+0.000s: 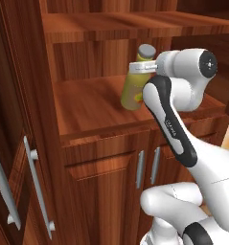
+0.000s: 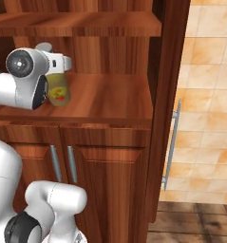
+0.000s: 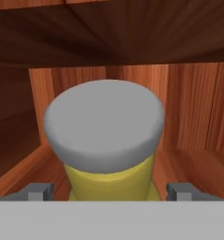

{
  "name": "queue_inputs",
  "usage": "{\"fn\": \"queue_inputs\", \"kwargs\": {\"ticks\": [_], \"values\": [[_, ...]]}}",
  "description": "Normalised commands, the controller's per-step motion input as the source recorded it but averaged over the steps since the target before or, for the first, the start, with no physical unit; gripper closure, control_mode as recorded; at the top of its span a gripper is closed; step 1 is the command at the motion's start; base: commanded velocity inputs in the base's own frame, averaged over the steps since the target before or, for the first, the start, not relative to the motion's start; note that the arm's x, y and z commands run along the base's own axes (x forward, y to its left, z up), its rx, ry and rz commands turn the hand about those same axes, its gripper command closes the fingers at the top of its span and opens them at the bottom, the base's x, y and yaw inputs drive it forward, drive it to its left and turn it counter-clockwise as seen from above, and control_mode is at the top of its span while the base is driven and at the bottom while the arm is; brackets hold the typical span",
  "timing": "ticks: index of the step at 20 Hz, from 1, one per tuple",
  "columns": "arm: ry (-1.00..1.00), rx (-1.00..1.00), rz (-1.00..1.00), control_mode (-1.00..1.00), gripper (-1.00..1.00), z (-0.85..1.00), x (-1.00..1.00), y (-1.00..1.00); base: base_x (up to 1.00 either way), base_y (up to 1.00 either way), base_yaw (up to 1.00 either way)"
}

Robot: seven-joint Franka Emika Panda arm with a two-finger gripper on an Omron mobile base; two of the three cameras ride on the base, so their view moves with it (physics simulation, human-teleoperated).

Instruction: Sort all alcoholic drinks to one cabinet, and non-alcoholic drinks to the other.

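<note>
- The pincer (image 3: pixel 106 191) stands at the neck of the mustard-yellow bottle (image 1: pixel 133 88), one finger on each side of it; the fingers (image 3: pixel 36 192) are set wide.
- I cannot tell if the fingers press the bottle or only stand beside it, so I cannot say that it is held.
- In the hand view the grey cap (image 3: pixel 104 124) of the bottle is very near to the camera, and the yellow body goes down between the two finger tips.
- The bottle is at the plank shelf (image 1: pixel 92 107) of the reddish-brown cabinet (image 2: pixel 110 156), in the open middle compartment.
- In the left base view it looks a little tilted, with the cap leaning to the right; the bottom of it is at the shelf.
- In the right base view the red label (image 2: pixel 61 93) shows on its lower part, just beside the white wrist of the arm (image 2: pixel 24 80).
- Another plank shelf (image 2: pixel 81 23) lies above the bottle.
- Under the shelf there are two panelled doors, closed, with two silver bar handles (image 1: pixel 148 167) near each other at the middle.
- At the left two cabinet doors (image 1: pixel 20 158) with long silver handles are closed.
- At the right in the right base view, one more handle (image 2: pixel 172 142) is on the side of the cabinet, before a tan tiled wall (image 2: pixel 210 104).
</note>
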Motion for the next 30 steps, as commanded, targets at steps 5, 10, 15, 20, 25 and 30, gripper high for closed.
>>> {"fn": "queue_inputs", "kwargs": {"ticks": [5,10,15,20,25,30], "values": [[0.0,0.0,0.0,-1.0,1.0,-0.36,0.66,0.15,0.0,0.0,0.0],[0.03,0.0,0.0,-1.0,1.0,-0.38,0.53,0.12,0.0,0.0,0.0],[0.01,0.0,0.0,-1.0,1.0,-0.26,0.5,0.13,0.0,0.0,0.0],[0.0,0.0,0.0,-1.0,-1.0,-0.3,0.36,0.1,0.0,0.0,0.0],[-0.02,0.0,0.0,-1.0,-1.0,-0.08,0.28,0.08,0.0,0.0,0.0],[-0.1,0.0,0.0,-1.0,-1.0,0.0,0.09,0.0,0.0,0.0,0.0]]}}
